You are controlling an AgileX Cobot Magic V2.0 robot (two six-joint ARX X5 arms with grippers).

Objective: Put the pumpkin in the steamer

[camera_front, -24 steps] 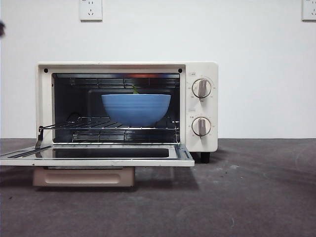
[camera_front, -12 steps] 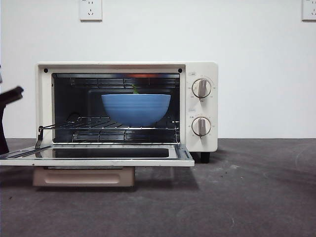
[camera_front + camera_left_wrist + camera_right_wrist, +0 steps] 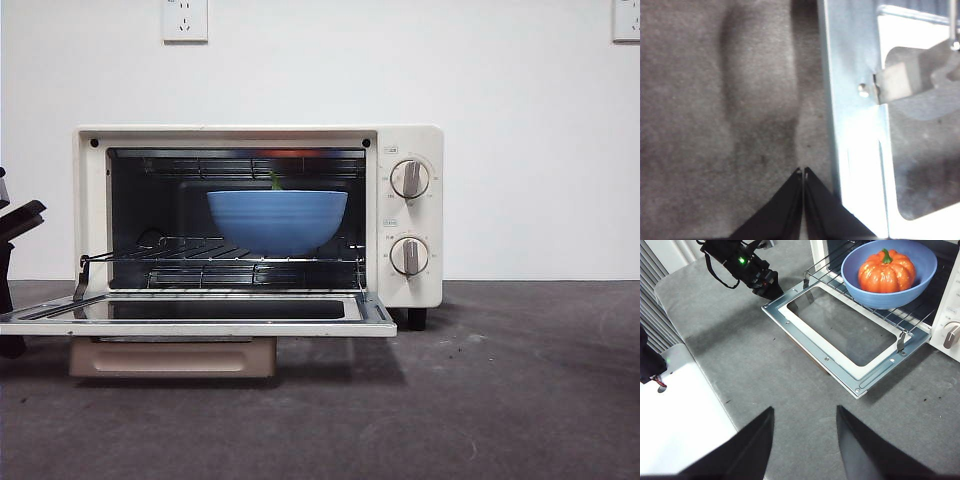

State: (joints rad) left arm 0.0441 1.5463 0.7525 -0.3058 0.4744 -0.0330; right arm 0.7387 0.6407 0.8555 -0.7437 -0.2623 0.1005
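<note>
A: What dominates the table?

B: The cream-white boxy countertop steamer [image 3: 258,215], sitting on a grey, felt-like table [image 3: 500,400]. Its dark glass door with the metal frame [image 3: 195,312] lies folded down flat, at 6 o'clock from the cavity, so the inside can be reached. Two round beige knobs [image 3: 409,179] stand one above the other at 3 o'clock from the opening.

A: And inside?

B: A wide blue ribbed bowl [image 3: 277,220] stands on the wire rack [image 3: 190,252]. The small glossy orange ribbed pumpkin [image 3: 887,271] sits in that bowl with its green stem up; the right wrist view shows this plainly, while the front view shows only the stem tip above the rim. Judging from this, the pumpkin is already in place, and what probably remains is shutting the door.

A: Which arm is at work?

B: The left gripper [image 3: 803,171]. It hangs low over the table just beside the outer corner of the open door, at about 9 o'clock from the steamer in the front view. Its two black jaws are pressed together tip to tip, nothing between them, touching neither door nor table as far as the pictures show. That spot would suit getting under the door's edge to lift it.

A: The other?

B: The right gripper [image 3: 805,432] waits well back over bare table, jaws partly open and empty.
</note>
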